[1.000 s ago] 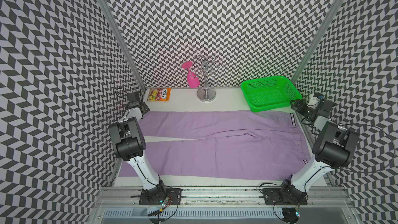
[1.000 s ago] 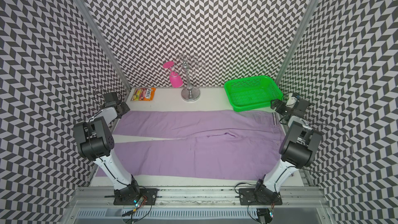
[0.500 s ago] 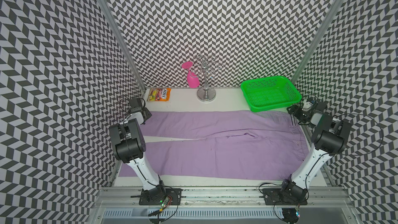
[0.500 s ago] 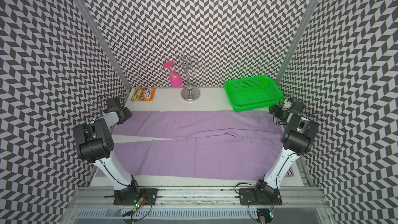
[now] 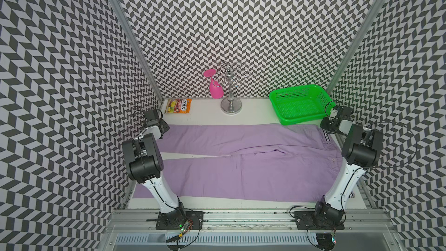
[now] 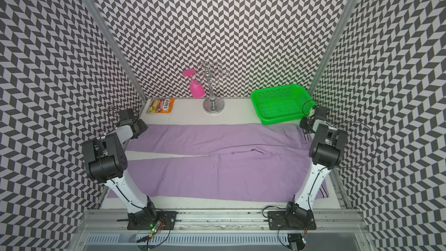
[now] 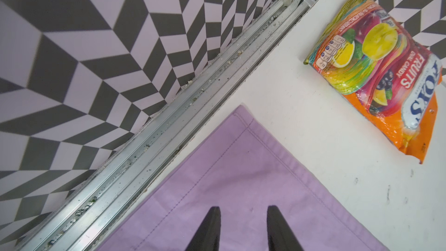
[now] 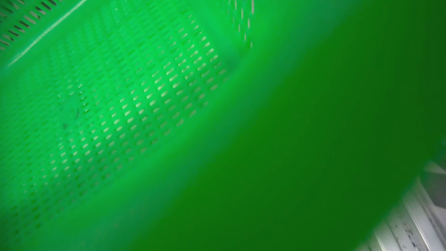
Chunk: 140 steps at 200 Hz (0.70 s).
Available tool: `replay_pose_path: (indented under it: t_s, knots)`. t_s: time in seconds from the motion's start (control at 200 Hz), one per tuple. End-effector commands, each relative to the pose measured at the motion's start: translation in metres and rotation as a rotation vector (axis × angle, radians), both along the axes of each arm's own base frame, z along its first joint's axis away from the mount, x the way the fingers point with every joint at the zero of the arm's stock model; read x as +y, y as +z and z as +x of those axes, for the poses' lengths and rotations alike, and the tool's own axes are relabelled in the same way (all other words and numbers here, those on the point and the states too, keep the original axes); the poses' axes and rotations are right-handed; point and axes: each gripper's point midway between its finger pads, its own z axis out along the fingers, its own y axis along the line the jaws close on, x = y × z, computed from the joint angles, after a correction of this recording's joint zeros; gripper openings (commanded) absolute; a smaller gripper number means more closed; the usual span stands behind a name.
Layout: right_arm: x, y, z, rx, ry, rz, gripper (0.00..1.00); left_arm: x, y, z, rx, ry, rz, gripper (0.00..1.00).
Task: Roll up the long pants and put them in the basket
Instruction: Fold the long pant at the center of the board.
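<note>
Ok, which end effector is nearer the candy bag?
Left. Left end effector over the long pants near the candy bag; right end effector far across, by the green basket.

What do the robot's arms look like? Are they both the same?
Yes, they match. The left arm and right arm each have a smooth white tube-shaped link and chunky black joints. A thin black cable loops out beside the right arm. The left gripper has two pointed black fingers.

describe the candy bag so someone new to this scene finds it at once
The lilac long pants cover most of the white table. Beyond their far hem, in the back corner by the left gripper, lies a flat candy bag. It alone is orange with printed fruit, unlike the chrome stand nearby.
</note>
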Motion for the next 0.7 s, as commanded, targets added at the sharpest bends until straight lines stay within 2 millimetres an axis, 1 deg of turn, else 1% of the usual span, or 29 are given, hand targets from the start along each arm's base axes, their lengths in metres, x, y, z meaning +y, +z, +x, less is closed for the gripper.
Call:
replay_pose_path:
  t_s: [0.0,0.125,0.21,0.28,0.315,0.386,0.421,0.466,0.546,0.586,0.606,0.696]
  knots:
    - [0.009,-0.009,-0.017,0.064,0.003,0.030,0.22,-0.002,0.019,0.009,-0.058,-0.005,-0.002,0.36]
    - [0.014,-0.009,-0.019,0.055,0.005,0.057,0.08,-0.004,0.020,0.009,-0.061,-0.009,-0.004,0.36]
    - [0.013,0.000,-0.023,0.028,-0.014,0.043,0.01,-0.002,0.021,0.007,-0.055,-0.004,0.007,0.37]
    - [0.009,0.012,-0.026,-0.008,-0.037,0.033,0.00,-0.001,0.018,0.006,-0.054,-0.009,0.005,0.38]
    - [0.008,0.019,-0.027,-0.030,-0.043,0.030,0.00,0.000,0.017,0.005,-0.046,-0.012,0.003,0.40]
    - [0.009,0.033,-0.026,-0.075,-0.030,0.046,0.00,0.003,0.013,0.004,-0.015,-0.006,0.014,0.42]
    - [0.012,0.038,-0.026,-0.091,-0.018,0.062,0.00,0.004,0.011,0.004,-0.007,-0.005,0.017,0.47]
    - [0.011,0.043,-0.026,-0.109,-0.020,0.079,0.00,0.005,0.008,0.005,-0.001,-0.004,0.015,0.55]
    - [0.007,0.054,-0.028,-0.148,-0.042,0.082,0.00,0.007,0.005,0.008,0.017,-0.003,0.017,0.67]
    - [0.001,0.061,-0.029,-0.173,-0.063,0.073,0.00,0.008,0.004,0.010,0.029,-0.011,0.023,0.72]
    - [-0.001,0.064,-0.030,-0.184,-0.073,0.069,0.00,0.009,0.003,0.012,0.035,-0.012,0.025,0.74]
    - [-0.014,0.073,-0.036,-0.222,-0.116,0.065,0.00,0.015,-0.002,0.019,0.081,-0.014,0.035,0.75]
